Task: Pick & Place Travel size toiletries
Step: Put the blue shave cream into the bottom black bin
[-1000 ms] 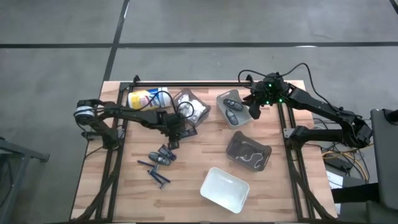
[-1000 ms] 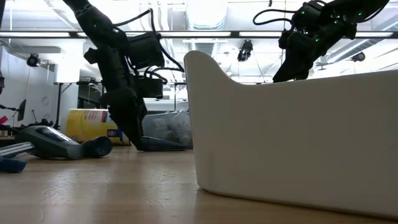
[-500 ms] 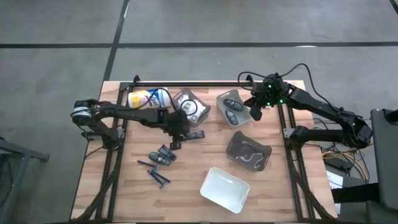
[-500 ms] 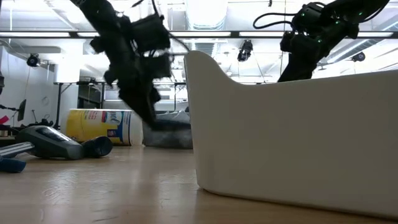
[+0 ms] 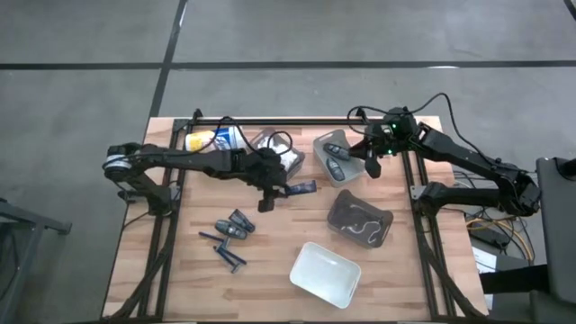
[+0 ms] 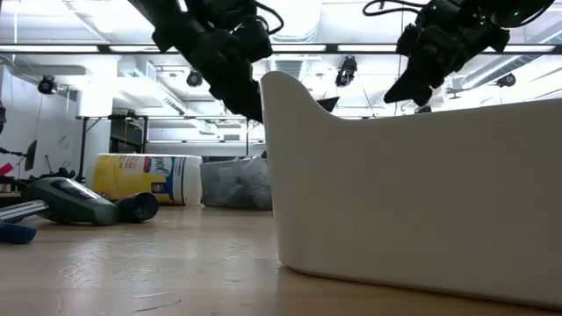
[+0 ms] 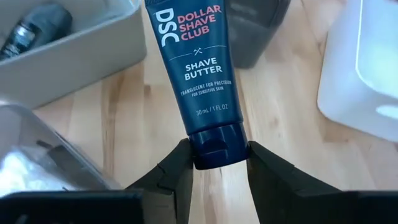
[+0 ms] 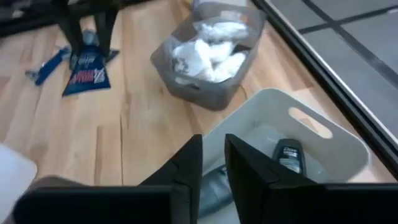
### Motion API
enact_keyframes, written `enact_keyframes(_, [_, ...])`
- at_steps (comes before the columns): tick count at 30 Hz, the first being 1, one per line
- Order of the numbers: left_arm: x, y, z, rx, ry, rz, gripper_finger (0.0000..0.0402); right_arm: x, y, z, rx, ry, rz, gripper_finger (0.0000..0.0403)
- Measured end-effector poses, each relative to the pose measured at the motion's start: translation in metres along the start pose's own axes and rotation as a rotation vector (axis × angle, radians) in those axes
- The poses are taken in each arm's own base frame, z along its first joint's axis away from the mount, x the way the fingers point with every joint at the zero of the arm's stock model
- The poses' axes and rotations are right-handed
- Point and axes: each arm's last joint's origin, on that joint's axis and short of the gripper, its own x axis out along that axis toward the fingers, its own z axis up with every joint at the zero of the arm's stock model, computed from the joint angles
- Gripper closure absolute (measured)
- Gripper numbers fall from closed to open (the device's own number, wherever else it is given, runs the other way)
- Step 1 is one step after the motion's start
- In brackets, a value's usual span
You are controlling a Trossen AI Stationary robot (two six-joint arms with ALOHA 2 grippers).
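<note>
Left pincer [image 7: 217, 163] clamped on the cap end of a dark blue tube [image 7: 196, 65], label reads "Dollar Shave Club Shave Butter". Tube sticks out past the fingers [image 7: 171, 177], held clear above the surface [image 5: 297, 225]. In the high view the tube [image 5: 303, 188] sits mid-surface, between the bin of white packets [image 5: 281, 155] on its far left and the smoky bin [image 5: 360, 219] on its near right.

Right pincer [image 8: 213, 163] hangs over the light grey bin [image 5: 340, 157] at the far right, fingers nearly together with only a thin gap, nothing between them. That bin holds a few dark oblong bottles [image 8: 289, 154].

Rest of the toiletries [image 5: 230, 236], dark oblong pieces and blue sticks, lie loose on the near left of the surface. Yellow-label canister [image 5: 212, 139] lies on its side at the far left. Empty-looking white bin [image 5: 326, 274] at the near edge, smoky bin has something thin and curled inside, can't tell what.
</note>
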Motion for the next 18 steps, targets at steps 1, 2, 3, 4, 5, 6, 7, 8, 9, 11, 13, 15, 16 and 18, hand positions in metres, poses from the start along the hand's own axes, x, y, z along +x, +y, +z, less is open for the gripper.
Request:
enact_keyframes(1, [-0.001,0.0,0.002,-0.003,-0.008,0.001,0.0274,0.001,0.001,0.0,-0.014,0.003,0.007,0.0324])
enact_keyframes(2, [-0.001,0.0,0.004,-0.007,-0.022,0.003,0.0271,0.002,0.002,0.0,-0.023,0.005,0.013,0.0315])
enact_keyframes(3, [-0.002,0.001,0.007,-0.015,-0.038,0.005,0.0268,0.003,0.003,0.0,-0.037,0.005,0.019,0.0307])
enact_keyframes(4, [-0.002,0.001,0.009,-0.022,-0.056,0.007,0.0266,0.004,0.005,0.001,-0.053,0.0,0.025,0.0298])
enact_keyframes(5, [-0.002,0.001,0.01,-0.036,-0.071,0.007,0.0266,0.006,0.006,0.002,-0.072,-0.009,0.032,0.0288])
enact_keyframes(6, [-0.002,0.001,0.012,-0.053,-0.087,0.008,0.0266,0.007,0.008,0.002,-0.093,-0.016,0.039,0.0278])
enact_keyframes(7, [-0.002,0.001,0.013,-0.072,-0.103,0.004,0.0267,0.009,0.01,0.003,-0.12,-0.023,0.049,0.0268])
enact_keyframes(8, [-0.002,0.001,0.014,-0.091,-0.114,-0.005,0.0268,0.01,0.012,0.004,-0.156,-0.028,0.059,0.0258])
enact_keyframes(9, [-0.003,0.001,0.015,-0.105,-0.124,-0.023,0.0269,0.011,0.015,0.004,-0.194,-0.028,0.069,0.0249])
enact_keyframes(11, [-0.003,0.0,0.016,-0.133,-0.139,-0.059,0.027,0.014,0.018,0.005,-0.265,-0.034,0.088,0.0231])
enact_keyframes(13, [-0.003,-0.001,0.017,-0.155,-0.147,-0.092,0.027,0.018,0.022,0.007,-0.326,-0.054,0.103,0.0214])
enact_keyframes(15, [-0.003,-0.001,0.018,-0.177,-0.154,-0.106,0.027,0.021,0.026,0.009,-0.377,-0.072,0.118,0.02])
enact_keyframes(16, [-0.003,-0.001,0.018,-0.188,-0.157,-0.109,0.027,0.023,0.028,0.01,-0.402,-0.081,0.127,0.0194])
enact_keyframes(18, [-0.003,-0.001,0.02,-0.213,-0.17,-0.111,0.027,0.027,0.033,0.011,-0.434,-0.092,0.146,0.0183])
